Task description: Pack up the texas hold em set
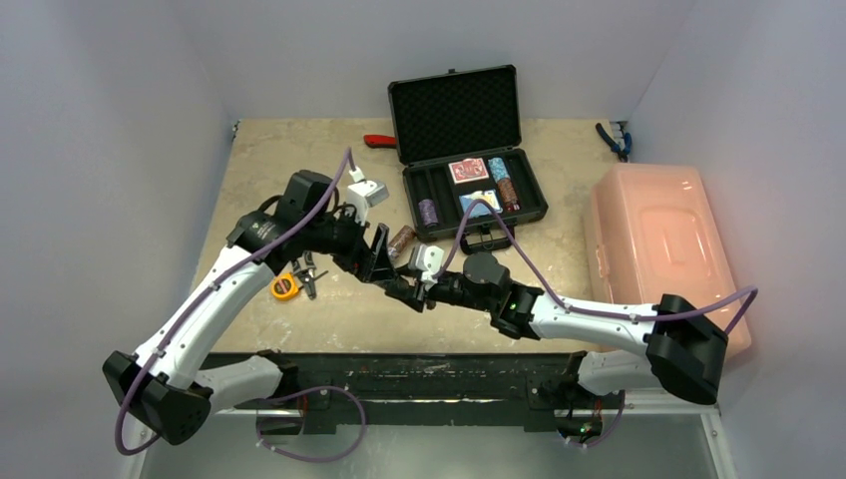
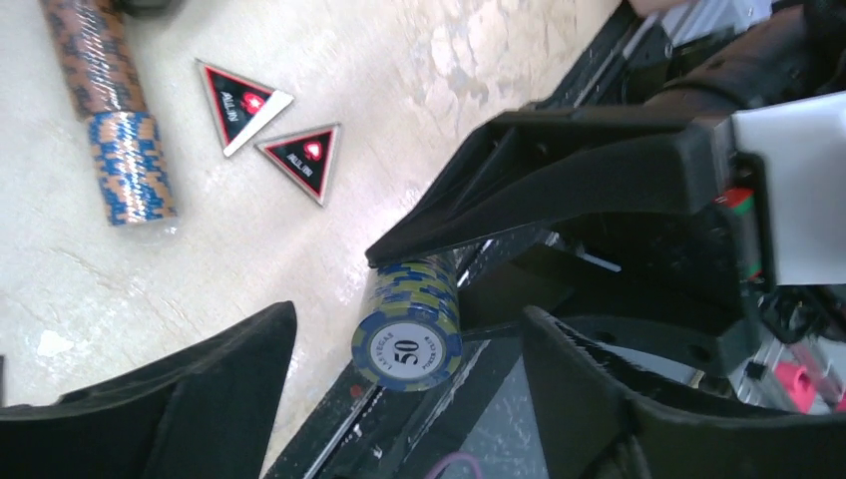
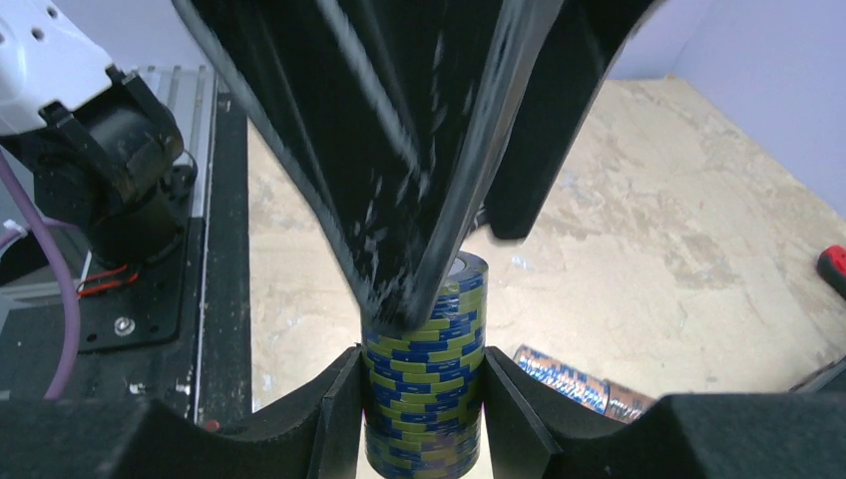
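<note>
The short cylindrical stack of blue-and-yellow poker chips [image 3: 424, 384] is held above the beige tabletop's [image 1: 299, 170] near edge, pinched between the right hand's [image 3: 423, 409] fingers. The left hand [image 2: 409, 314] is spread around it. Black triangular markers [image 2: 304, 160] lie nearby, and the open black foam-lined briefcase [image 1: 454, 110] stands farther back.

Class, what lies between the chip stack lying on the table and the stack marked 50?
Two triangular markers, seen in the left wrist view.

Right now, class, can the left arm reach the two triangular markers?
Probably yes: the triangular markers lie uncovered near the open left gripper, once it clears the chip stack in the right gripper.
</note>
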Controlling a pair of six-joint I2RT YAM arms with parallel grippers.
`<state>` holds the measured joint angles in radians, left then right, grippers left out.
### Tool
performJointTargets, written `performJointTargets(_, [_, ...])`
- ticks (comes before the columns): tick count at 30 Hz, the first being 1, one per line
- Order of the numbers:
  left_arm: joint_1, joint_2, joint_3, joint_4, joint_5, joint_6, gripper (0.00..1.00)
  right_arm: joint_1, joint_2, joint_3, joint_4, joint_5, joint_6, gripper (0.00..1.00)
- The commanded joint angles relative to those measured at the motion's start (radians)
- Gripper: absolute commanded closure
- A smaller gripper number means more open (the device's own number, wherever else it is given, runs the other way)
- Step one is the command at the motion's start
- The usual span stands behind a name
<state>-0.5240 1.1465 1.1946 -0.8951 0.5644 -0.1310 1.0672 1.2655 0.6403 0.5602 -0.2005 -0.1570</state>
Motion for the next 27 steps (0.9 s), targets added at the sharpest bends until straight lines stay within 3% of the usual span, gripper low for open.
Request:
performJointTargets(1, [0.057, -0.058, -0.014, 0.083, 0.006, -0.037, 0.08, 0.007, -0.013, 0.047, 0.027, 0.017, 0.007, 1.00])
performJointTargets(6, [0.112, -0.103, -0.022, 0.102, -0.054, -0.057, 0.01, 0.007, -0.011, 0.051, 0.015, 0.070, 0.015, 1.00])
performJointTargets(11, [0.121, -0.177, -0.043, 0.119, -0.242, -0.064, 0.00, 0.007, 0.013, 0.094, -0.003, 0.182, 0.052, 1.00])
performJointTargets(18, [0.122, -0.262, -0.063, 0.127, -0.440, -0.067, 0.01, 0.005, 0.099, 0.238, -0.077, 0.379, 0.115, 1.00])
performJointTargets(27, [0.122, -0.303, -0.076, 0.122, -0.561, -0.058, 0.04, -0.049, 0.264, 0.507, -0.264, 0.557, 0.202, 1.00])
